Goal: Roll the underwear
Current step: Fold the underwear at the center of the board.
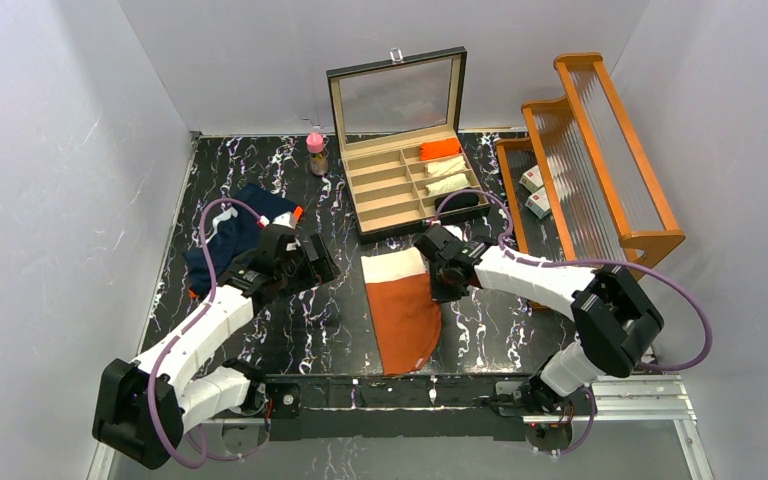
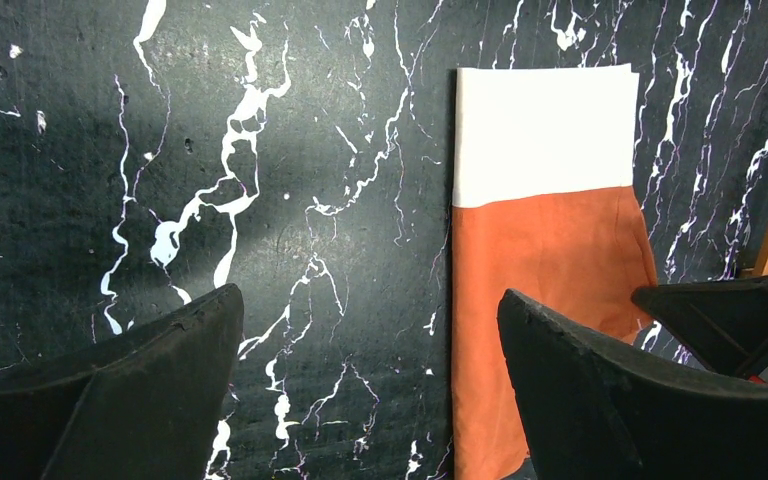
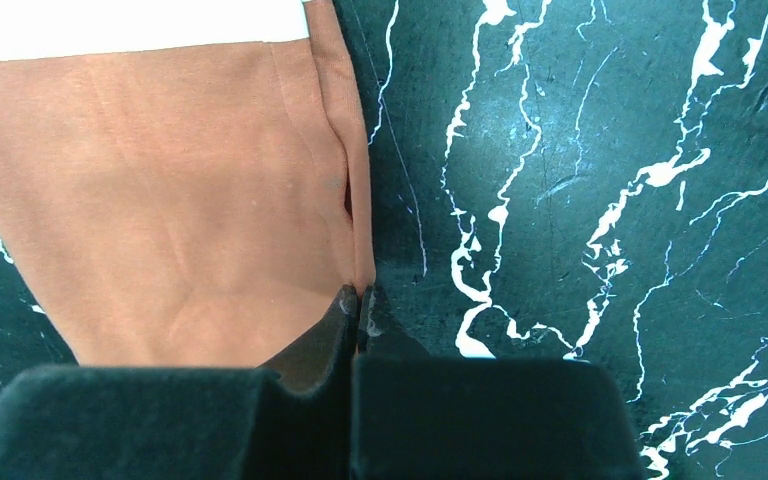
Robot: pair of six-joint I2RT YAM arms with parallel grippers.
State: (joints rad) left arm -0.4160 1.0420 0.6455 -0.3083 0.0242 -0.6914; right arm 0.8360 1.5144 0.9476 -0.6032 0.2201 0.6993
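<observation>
Black marbled counter (image 1: 300, 335), plain grey walls (image 1: 60, 150) around it, wooden rack (image 1: 650, 240) on counter's right edge.

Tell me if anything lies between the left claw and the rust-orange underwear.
Nothing visible does. Only bare marbled tabletop separates the open left claw from the side edge of the rust-orange underwear.

Overhead and both close downward wrist views share the underwear (image 1: 403, 310)
</observation>
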